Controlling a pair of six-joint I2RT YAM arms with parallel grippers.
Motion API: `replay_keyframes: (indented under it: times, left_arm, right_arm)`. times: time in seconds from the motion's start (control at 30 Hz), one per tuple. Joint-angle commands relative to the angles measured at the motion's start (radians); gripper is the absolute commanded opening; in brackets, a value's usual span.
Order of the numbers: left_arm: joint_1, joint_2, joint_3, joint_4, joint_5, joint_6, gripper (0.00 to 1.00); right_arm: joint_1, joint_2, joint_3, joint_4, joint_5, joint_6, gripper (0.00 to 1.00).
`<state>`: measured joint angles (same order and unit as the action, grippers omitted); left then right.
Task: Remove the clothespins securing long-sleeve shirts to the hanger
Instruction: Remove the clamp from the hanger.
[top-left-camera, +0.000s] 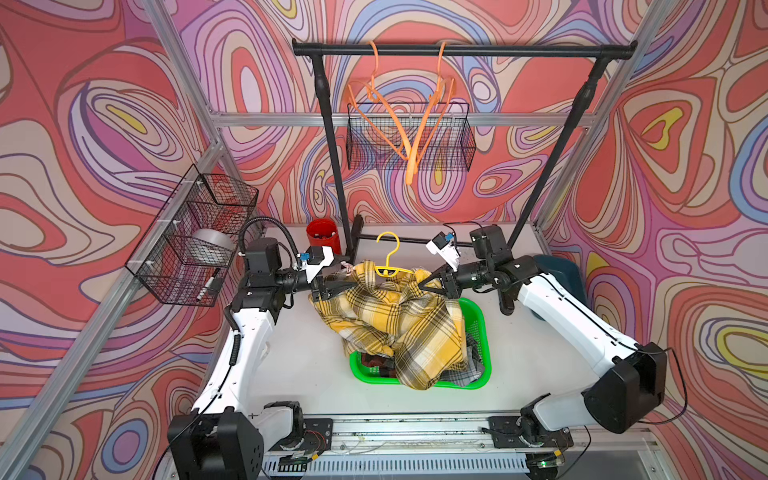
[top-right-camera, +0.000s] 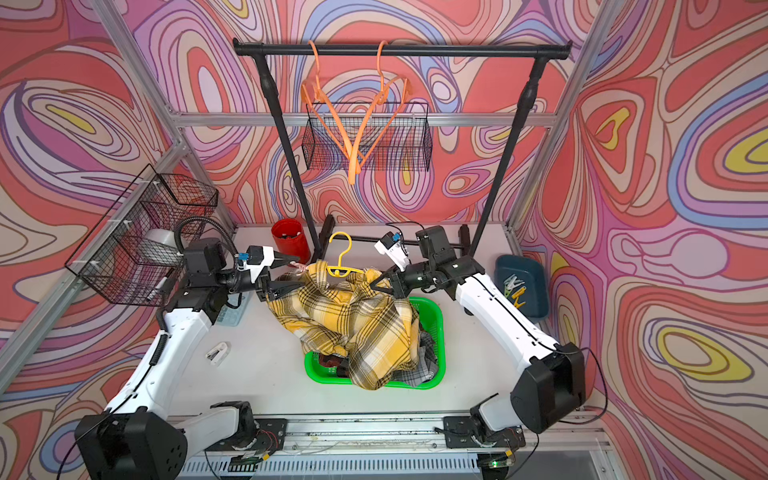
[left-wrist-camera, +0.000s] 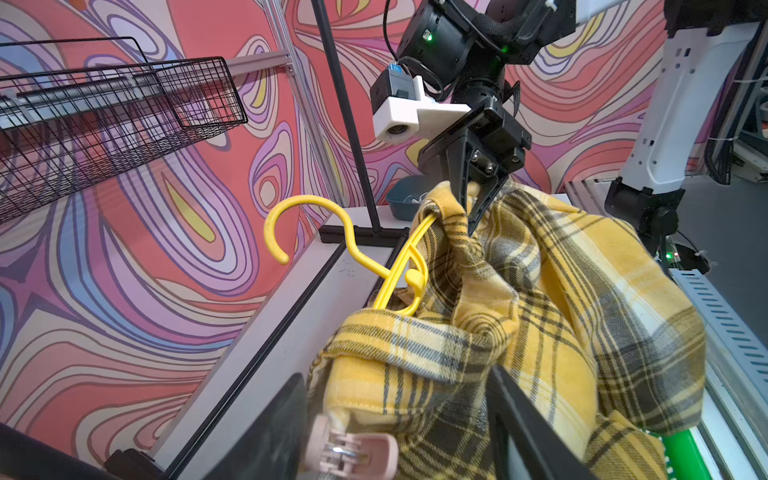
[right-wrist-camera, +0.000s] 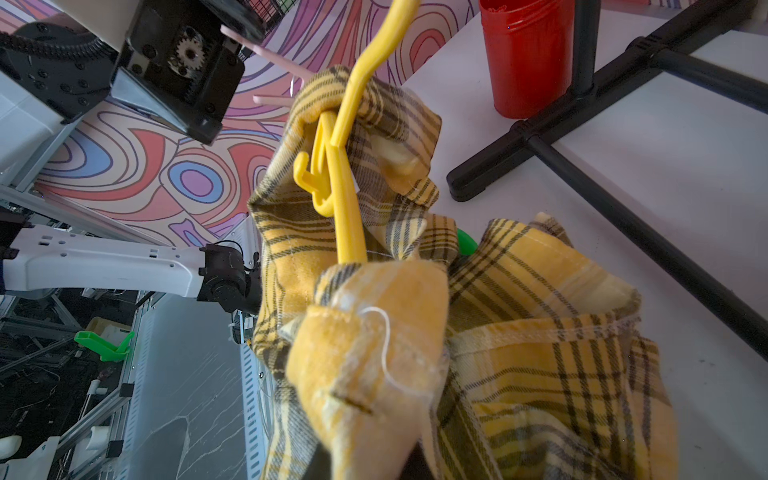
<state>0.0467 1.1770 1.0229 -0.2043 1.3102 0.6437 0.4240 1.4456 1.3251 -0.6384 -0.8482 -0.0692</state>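
My right fingers are clamped on one shoulder of the yellow plaid shirt, holding it and its yellow hanger above the green basket. My left fingers are parted at the other shoulder, and the pink clothespin sits between them in the wrist view. My read: centre on its handles, squeeze fully, pull straight off.

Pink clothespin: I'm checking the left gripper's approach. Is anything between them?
Nothing visible does: the clothespin shows uncovered between the left gripper's spread fingers, clipped on the yellow shirt, which fills the remaining gap.
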Motion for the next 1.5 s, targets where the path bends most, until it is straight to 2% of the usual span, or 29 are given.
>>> replay_keyframes:
  times: [0.0,0.1,0.3,0.6,0.7,0.77,0.8,0.97,1.07,1.2,1.3,1.33,1.4,1.47]
  left_arm:
    - [0.002,0.012,-0.004,0.028,0.012,0.024,0.62]
    - [-0.007,0.016,-0.006,0.035,0.012,0.022,0.6]
    - [-0.021,0.035,-0.007,0.044,-0.014,0.025,0.48]
    - [-0.048,0.043,-0.003,0.008,-0.082,0.07,0.36]
    - [-0.05,0.042,-0.003,0.02,-0.106,0.062,0.25]
    - [-0.05,0.042,0.0,0.037,-0.105,0.038,0.08]
    - [-0.051,0.041,0.002,0.05,-0.106,0.02,0.0]
    - [-0.049,0.037,0.002,0.132,-0.111,-0.089,0.0]
    - [-0.05,0.018,-0.009,0.231,-0.111,-0.199,0.0]
    - [-0.05,-0.013,-0.029,0.478,-0.106,-0.461,0.0]
    - [-0.054,-0.031,-0.054,0.686,-0.173,-0.696,0.0]
    - [-0.058,-0.036,-0.056,0.712,-0.189,-0.734,0.0]
    - [-0.091,-0.058,-0.047,0.68,-0.218,-0.745,0.0]
    - [-0.153,-0.085,-0.01,0.526,-0.296,-0.687,0.0]
  right_arm:
    - [-0.005,-0.004,0.028,0.042,-0.04,0.002,0.0]
    - [-0.005,-0.006,0.031,0.042,-0.039,0.002,0.0]
    - [-0.005,-0.009,0.034,0.04,-0.041,0.003,0.0]
    - [-0.005,-0.022,0.033,0.049,-0.042,0.006,0.0]
    - [-0.005,-0.022,0.033,0.049,-0.042,0.006,0.0]
    - [-0.005,-0.022,0.033,0.047,-0.036,0.005,0.0]
    - [-0.005,-0.02,0.034,0.045,-0.033,0.005,0.0]
    - [-0.005,-0.022,0.026,0.036,-0.004,0.006,0.0]
    - [-0.006,-0.022,0.009,0.019,0.023,0.008,0.0]
    - [-0.005,-0.029,-0.05,0.014,0.075,0.035,0.0]
    - [-0.003,-0.058,-0.137,0.051,0.098,0.083,0.0]
    - [-0.002,-0.072,-0.169,0.069,0.106,0.106,0.0]
    - [0.004,-0.1,-0.237,0.104,0.136,0.152,0.0]
    - [0.016,-0.126,-0.29,0.128,0.172,0.195,0.0]
